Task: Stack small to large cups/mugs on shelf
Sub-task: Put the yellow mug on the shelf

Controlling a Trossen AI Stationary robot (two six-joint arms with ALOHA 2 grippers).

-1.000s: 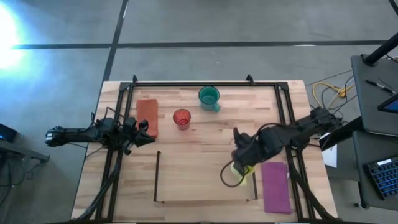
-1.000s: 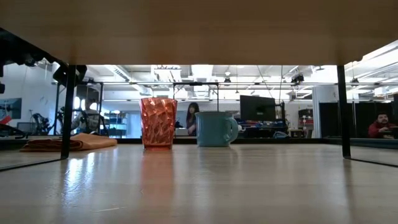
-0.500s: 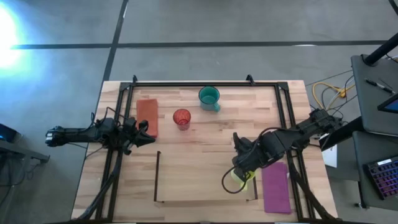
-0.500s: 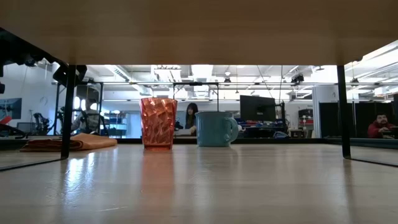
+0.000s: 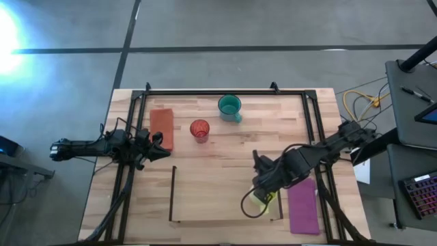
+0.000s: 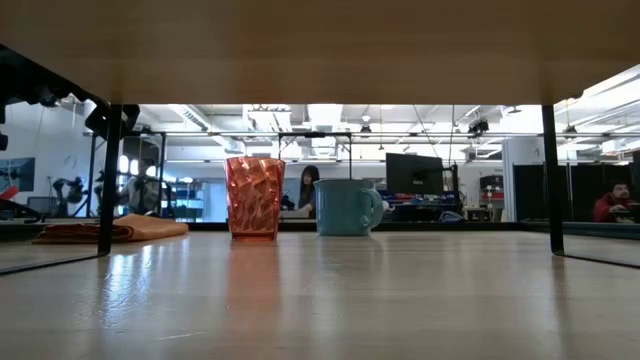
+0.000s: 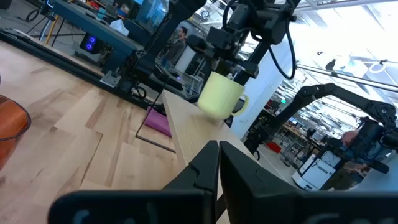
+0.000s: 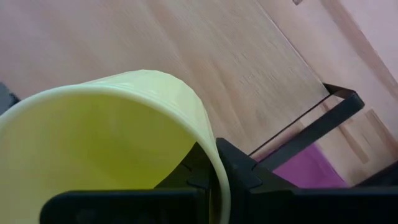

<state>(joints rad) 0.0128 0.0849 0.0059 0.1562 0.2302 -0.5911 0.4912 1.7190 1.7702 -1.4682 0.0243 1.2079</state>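
Right gripper (image 5: 265, 193) was clamped on the rim of one yellow mug (image 5: 260, 197), holding it just above the right end of the wire shelf (image 5: 173, 193), beside one purple cloth (image 5: 302, 206). One red cup (image 5: 199, 129) and one teal mug (image 5: 230, 106) stood apart at the table's (image 5: 225, 143) far side, near one orange cloth (image 5: 162, 128). Left gripper (image 5: 161, 146) waited at the left edge, fingers closed, empty.

Overhead and table-level views, both on the red cup (image 5: 199, 129).
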